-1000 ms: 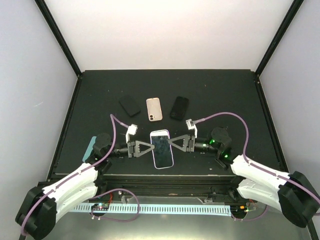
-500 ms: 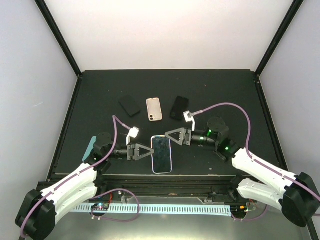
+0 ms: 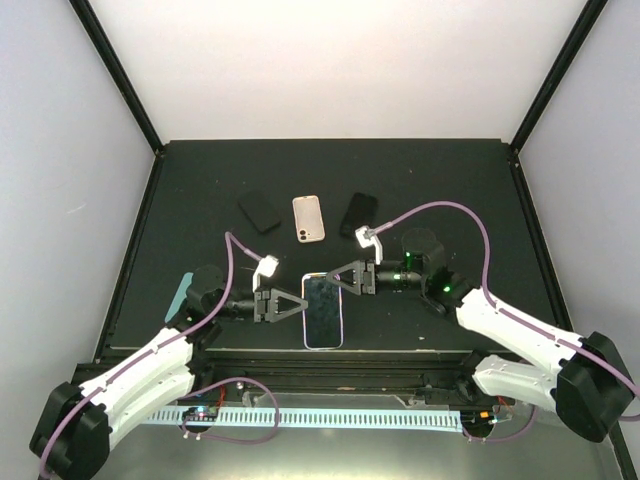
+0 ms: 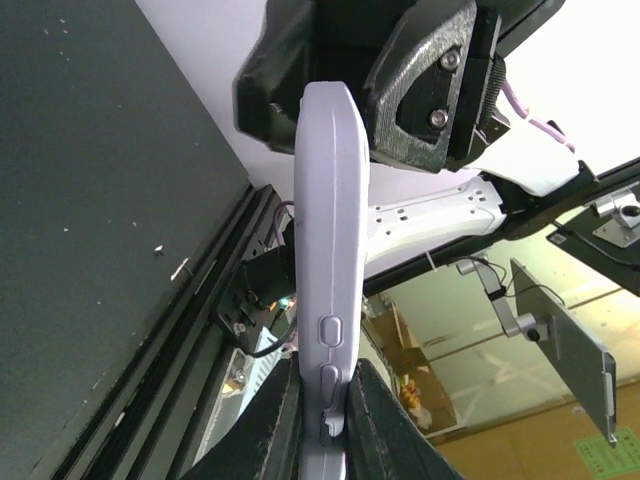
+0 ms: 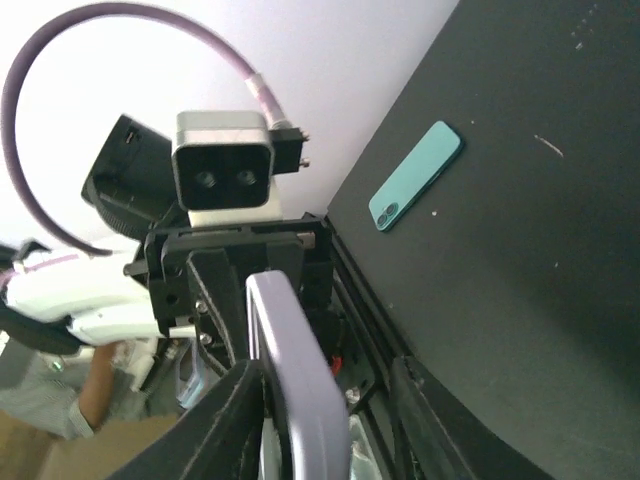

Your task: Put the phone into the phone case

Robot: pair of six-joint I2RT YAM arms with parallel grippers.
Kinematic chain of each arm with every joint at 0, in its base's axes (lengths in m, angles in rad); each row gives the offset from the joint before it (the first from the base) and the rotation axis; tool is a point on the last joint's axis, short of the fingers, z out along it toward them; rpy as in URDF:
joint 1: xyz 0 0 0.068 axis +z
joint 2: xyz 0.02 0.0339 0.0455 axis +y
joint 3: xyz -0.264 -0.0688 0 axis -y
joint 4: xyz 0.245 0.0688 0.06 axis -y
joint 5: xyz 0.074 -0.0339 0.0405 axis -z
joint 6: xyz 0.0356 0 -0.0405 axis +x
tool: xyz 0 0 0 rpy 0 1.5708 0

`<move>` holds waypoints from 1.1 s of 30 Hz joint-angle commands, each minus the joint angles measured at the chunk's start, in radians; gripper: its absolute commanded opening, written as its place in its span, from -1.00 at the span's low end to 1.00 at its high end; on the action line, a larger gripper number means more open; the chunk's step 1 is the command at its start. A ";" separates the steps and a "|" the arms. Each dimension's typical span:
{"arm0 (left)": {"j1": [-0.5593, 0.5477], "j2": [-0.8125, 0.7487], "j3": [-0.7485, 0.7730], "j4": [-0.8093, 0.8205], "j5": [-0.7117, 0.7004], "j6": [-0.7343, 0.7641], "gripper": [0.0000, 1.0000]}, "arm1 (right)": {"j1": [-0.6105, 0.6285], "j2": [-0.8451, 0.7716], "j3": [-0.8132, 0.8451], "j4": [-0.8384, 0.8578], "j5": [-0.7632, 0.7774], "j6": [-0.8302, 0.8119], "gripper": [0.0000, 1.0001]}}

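Your left pincer clamps the phone by its long side, lifting it over the middle of the counter's near edge. Your right pincer straddles its far corner, jaws half-spread, probably to steady it.

Phone between left fingers and right fingers (three phone-sized slabs farther back)

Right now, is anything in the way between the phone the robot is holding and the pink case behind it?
Nothing visible is. The left gripper grips the phone by its left edge, and the table between it and the pink case is bare. The right gripper straddles the phone's far right corner, coming from the side.
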 commanded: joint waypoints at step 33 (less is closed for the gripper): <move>-0.003 -0.018 0.150 -0.036 -0.331 -0.082 -0.97 | 0.019 -0.082 -0.281 0.415 -0.035 0.388 0.29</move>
